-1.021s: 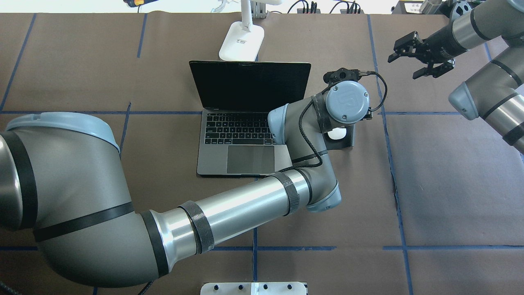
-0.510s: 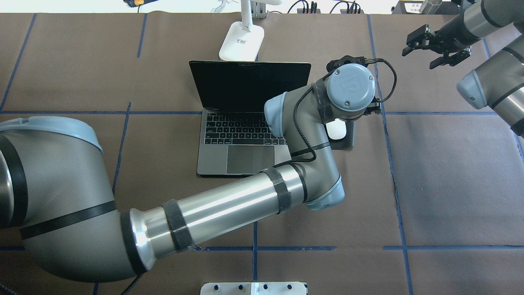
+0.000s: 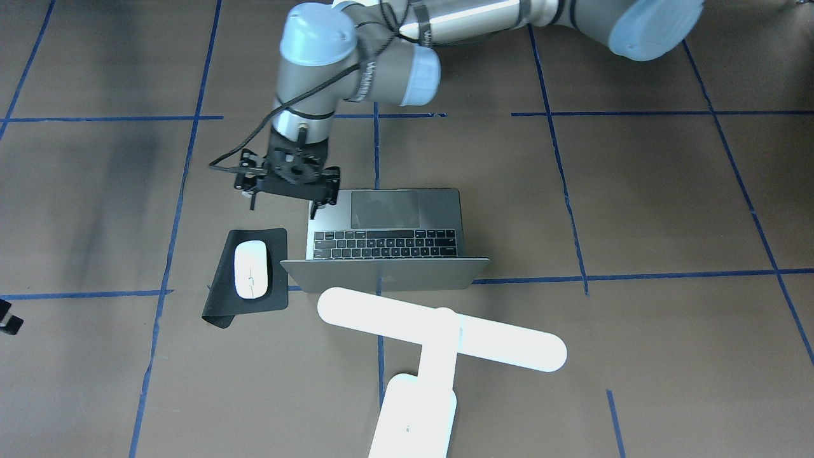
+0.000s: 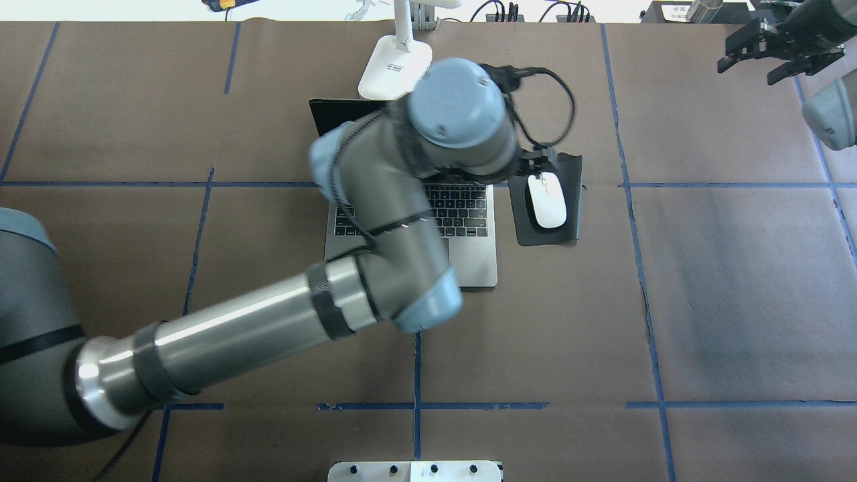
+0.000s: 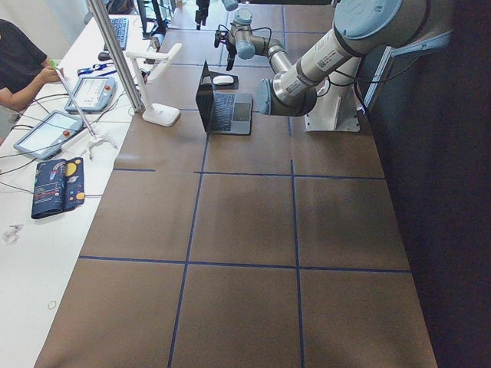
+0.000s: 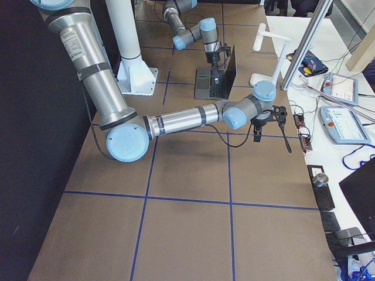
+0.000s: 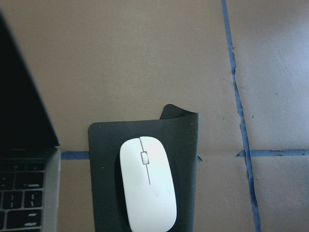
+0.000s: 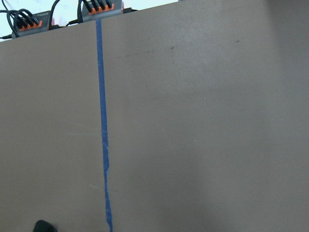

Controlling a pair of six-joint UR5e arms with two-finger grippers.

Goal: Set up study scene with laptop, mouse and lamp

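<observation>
The grey laptop (image 4: 469, 221) stands open at the table's middle, half covered by my left arm in the overhead view; it also shows in the front view (image 3: 388, 236). The white mouse (image 4: 547, 199) lies on a black mat (image 4: 569, 171) to the laptop's right, and shows in the front view (image 3: 251, 270) and the left wrist view (image 7: 147, 186). The white lamp (image 3: 439, 329) stands behind the laptop, its base (image 4: 394, 67) at the far edge. My left gripper (image 3: 283, 205) is open and empty, above the laptop's corner, clear of the mouse. My right gripper (image 4: 750, 67) is open and empty at the far right.
The mat's far corner curls up (image 7: 179, 112). Blue tape lines (image 4: 636, 221) cross the brown table cover. Cables and power strips (image 8: 101, 7) lie along the far edge. A white pedestal (image 4: 415, 471) sits at the near edge. An operator's table with tablets (image 5: 50, 130) runs alongside.
My left gripper has lifted off the mouse and drawn back over the laptop, leaving the mouse uncovered on the mat. My right arm has withdrawn further to the far right.
</observation>
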